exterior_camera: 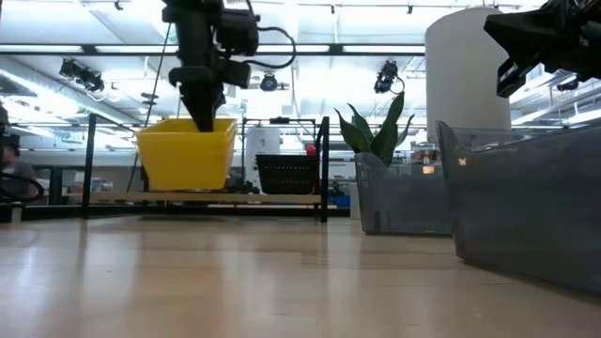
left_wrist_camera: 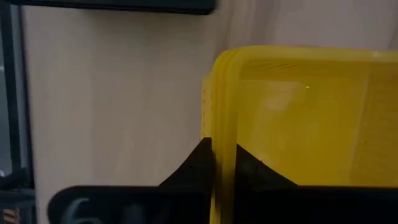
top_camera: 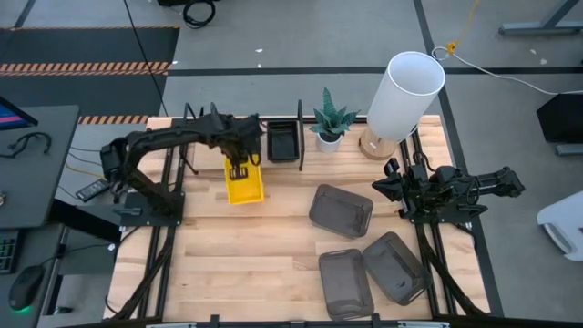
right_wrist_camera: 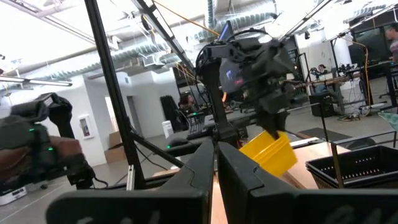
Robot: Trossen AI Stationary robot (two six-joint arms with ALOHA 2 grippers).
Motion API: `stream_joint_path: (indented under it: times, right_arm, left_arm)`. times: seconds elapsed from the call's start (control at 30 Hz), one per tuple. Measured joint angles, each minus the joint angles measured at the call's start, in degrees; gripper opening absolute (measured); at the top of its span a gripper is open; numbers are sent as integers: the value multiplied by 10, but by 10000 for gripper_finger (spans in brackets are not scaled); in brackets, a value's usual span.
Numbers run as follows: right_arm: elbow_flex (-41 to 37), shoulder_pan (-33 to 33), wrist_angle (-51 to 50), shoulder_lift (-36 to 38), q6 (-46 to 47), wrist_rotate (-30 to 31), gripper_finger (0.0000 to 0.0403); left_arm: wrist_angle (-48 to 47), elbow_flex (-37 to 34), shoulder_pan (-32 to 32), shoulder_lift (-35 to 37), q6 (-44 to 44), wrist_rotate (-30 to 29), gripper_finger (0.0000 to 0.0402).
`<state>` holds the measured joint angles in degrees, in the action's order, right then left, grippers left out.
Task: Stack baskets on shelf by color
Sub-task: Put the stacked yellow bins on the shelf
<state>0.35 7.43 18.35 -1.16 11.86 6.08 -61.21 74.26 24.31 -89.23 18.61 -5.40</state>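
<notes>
Glossy yellow plastic basket (top_camera: 244, 185); pale wood tabletop (top_camera: 246, 255)

Left gripper (top_camera: 240, 169) jaws clamped, arm reaching forward; right gripper (top_camera: 386, 187) closed, raised aside

A dark left gripper (exterior_camera: 202, 120) comes down from twelve o'clock and pinches the rim of a yellow basket (exterior_camera: 186, 155), held above the low shelf (exterior_camera: 211, 198). A black slatted basket (exterior_camera: 287, 175) sits on the shelf at centre. At three o'clock, smoky grey baskets (exterior_camera: 526, 202) crowd the tabletop (exterior_camera: 235, 282), a plant (exterior_camera: 376, 127) and white cylinder (exterior_camera: 467, 66) behind.
</notes>
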Motion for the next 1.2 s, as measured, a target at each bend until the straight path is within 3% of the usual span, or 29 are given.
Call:
stream_joint_path:
  times: [0.47, 0.7, 0.93, 1.2]
  right_arm:
    - [0, 0, 0, 0, 0, 0, 27]
    - [0, 0, 0, 0, 0, 0, 27]
    - [0, 0, 0, 0, 0, 0, 27]
    - [0, 0, 0, 0, 0, 0, 27]
  left_arm:
    - [88, 0, 148, -3, 153, 67, 20]
    - [159, 0, 186, -8, 207, 69, 22]
    - [170, 0, 197, -37, 222, 91, 24]
    - [213, 0, 182, -63, 207, 64, 113]
